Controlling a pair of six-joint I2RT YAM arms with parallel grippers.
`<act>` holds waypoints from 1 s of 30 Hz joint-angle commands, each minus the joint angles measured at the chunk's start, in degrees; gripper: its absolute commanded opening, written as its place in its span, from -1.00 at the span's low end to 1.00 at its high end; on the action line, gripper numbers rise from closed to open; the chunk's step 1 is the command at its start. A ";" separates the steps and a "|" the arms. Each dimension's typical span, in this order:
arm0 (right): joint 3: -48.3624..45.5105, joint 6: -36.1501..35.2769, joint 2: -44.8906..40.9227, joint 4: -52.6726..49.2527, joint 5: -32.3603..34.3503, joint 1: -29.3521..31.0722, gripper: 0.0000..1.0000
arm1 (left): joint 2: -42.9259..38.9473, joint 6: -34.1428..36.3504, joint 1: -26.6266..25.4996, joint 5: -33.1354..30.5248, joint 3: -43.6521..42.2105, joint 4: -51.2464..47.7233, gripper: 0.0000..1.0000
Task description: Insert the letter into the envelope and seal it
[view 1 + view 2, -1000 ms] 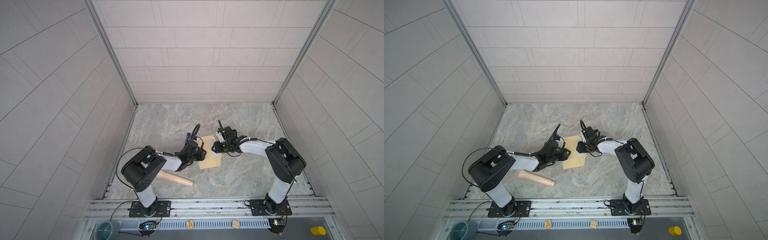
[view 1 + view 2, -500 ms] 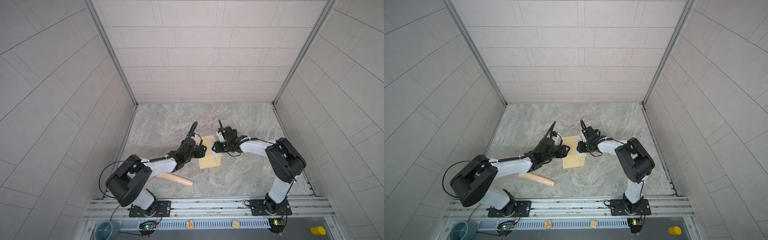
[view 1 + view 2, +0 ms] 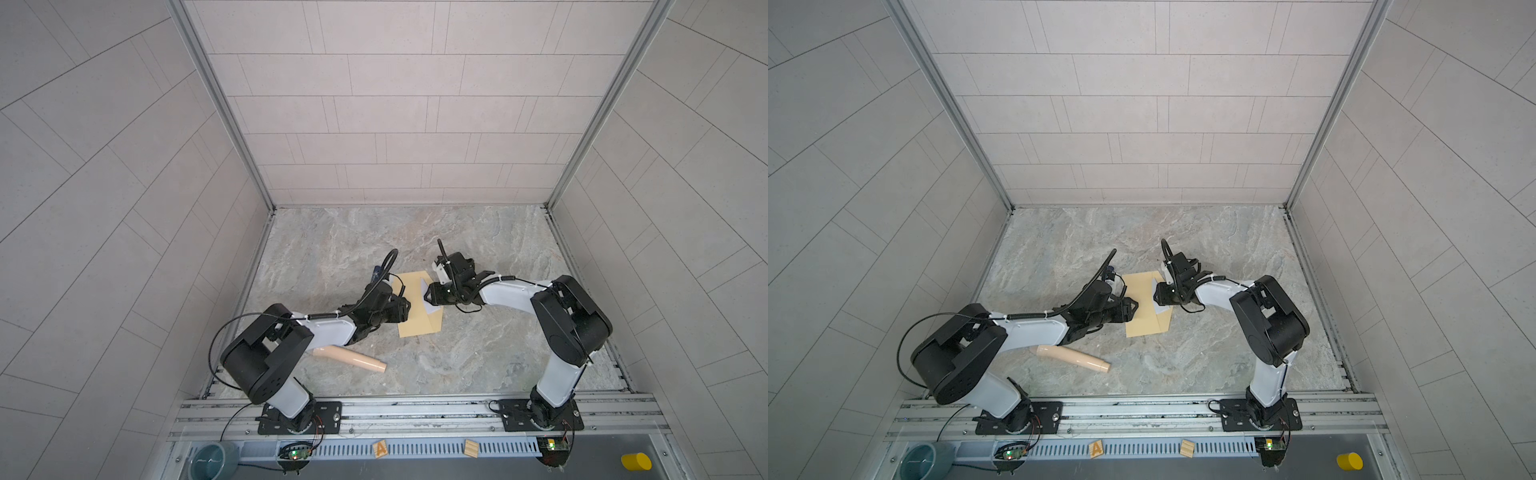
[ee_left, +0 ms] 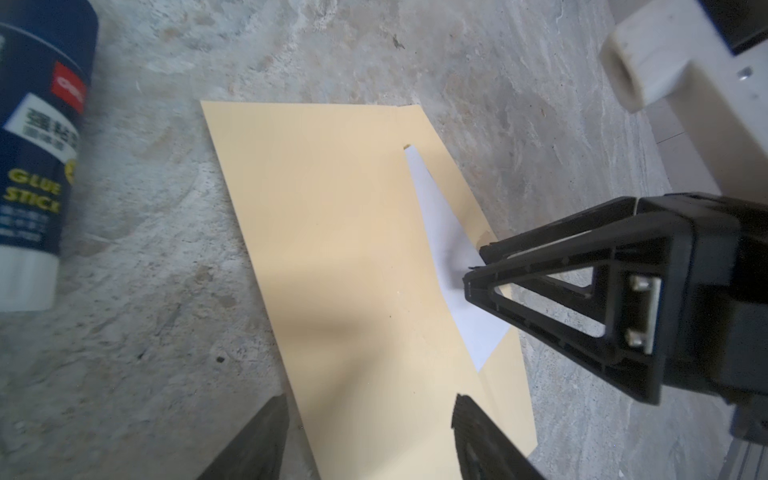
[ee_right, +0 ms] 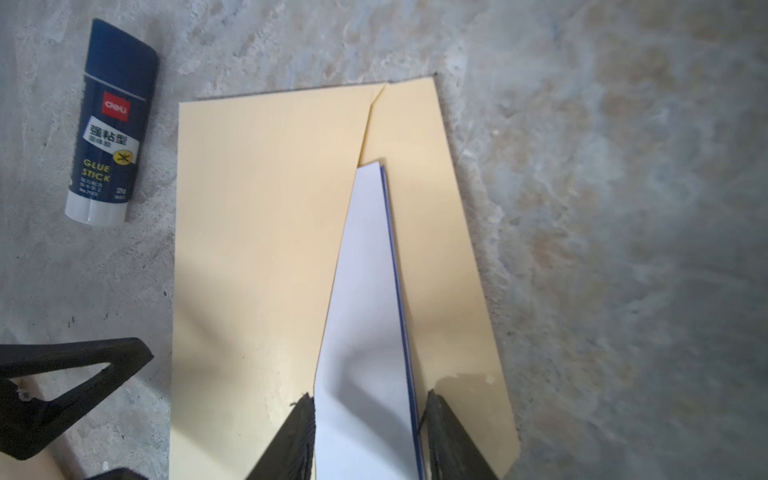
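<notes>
Right wrist view showed the right gripper (image 5: 368, 399) with its fingers apart over the folded letter (image 5: 365, 270), part-tucked into the envelope (image 5: 257, 228). Over the envelope the left gripper (image 4: 370, 399) hung wide open, presumably to steady it.

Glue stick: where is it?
In both top views the glue stick lies on the table just off the far left corner of the envelope, not touching it.

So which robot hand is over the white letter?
The right gripper: its jaws are apart over the letter. The left gripper is open and empty.
</notes>
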 commanded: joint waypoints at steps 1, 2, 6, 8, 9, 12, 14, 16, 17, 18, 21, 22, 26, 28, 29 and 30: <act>0.55 -0.53 0.14 -1.93 0.02 -0.19 -0.11 | 0.42 -0.19 0.21 -0.52 -0.30 -0.14 0.38; 0.59 -0.48 0.09 -1.91 0.01 -0.23 -0.11 | 0.50 -0.19 0.20 -0.37 -0.17 -0.17 0.38; 0.54 -0.61 0.11 -1.93 -0.14 -0.19 -0.11 | 1.45 -0.58 0.21 0.64 0.21 -0.17 0.38; 0.56 -0.53 0.09 -1.84 -0.28 -0.21 -0.11 | 2.15 -0.79 0.17 1.21 0.60 -0.16 0.37; 0.56 -0.50 0.17 -1.90 -0.27 -0.23 -0.11 | 2.49 -0.93 0.21 1.29 0.69 -0.16 0.37; 0.45 -0.37 0.07 -1.78 -0.53 -0.19 -0.11 | 3.52 -1.27 0.19 1.82 0.82 0.25 0.35; 0.40 -0.22 0.09 -1.57 -0.62 -0.20 -0.11 | 4.07 -1.67 0.22 2.30 0.74 0.96 0.33; 0.28 -0.10 0.06 -1.43 -0.93 -0.19 -0.11 | 4.44 -1.99 0.22 2.57 0.74 1.41 0.31; 0.32 -0.05 0.06 -1.40 -1.02 -0.24 -0.11 | 4.54 -2.07 0.17 2.64 0.74 1.65 0.30; 0.27 0.07 -0.02 -1.31 -1.16 -0.24 -0.11 | 4.58 -2.18 0.18 2.75 0.76 1.84 0.28; 0.19 0.33 -0.05 -1.06 -1.30 -0.13 -0.11 | 4.97 -2.52 0.22 3.03 0.82 2.34 0.21; 0.16 0.43 -0.02 -0.96 -1.45 -0.14 -0.11 | 5.12 -2.70 0.18 3.10 0.85 2.39 0.19; 0.15 0.88 0.03 -0.51 -2.00 0.02 -0.11 | 5.60 -3.08 0.22 3.52 0.82 3.04 0.15; 0.14 0.96 0.07 -0.51 -2.00 0.18 -0.11 | 5.76 -3.33 0.22 3.70 0.82 3.34 0.14; 0.10 1.05 0.07 -0.51 -2.00 0.30 -0.11 | 5.77 -3.35 0.21 3.71 0.77 3.35 0.14; 0.14 1.13 0.10 -0.51 -2.04 0.42 -0.11 | 5.75 -3.43 0.22 3.69 0.74 3.41 0.14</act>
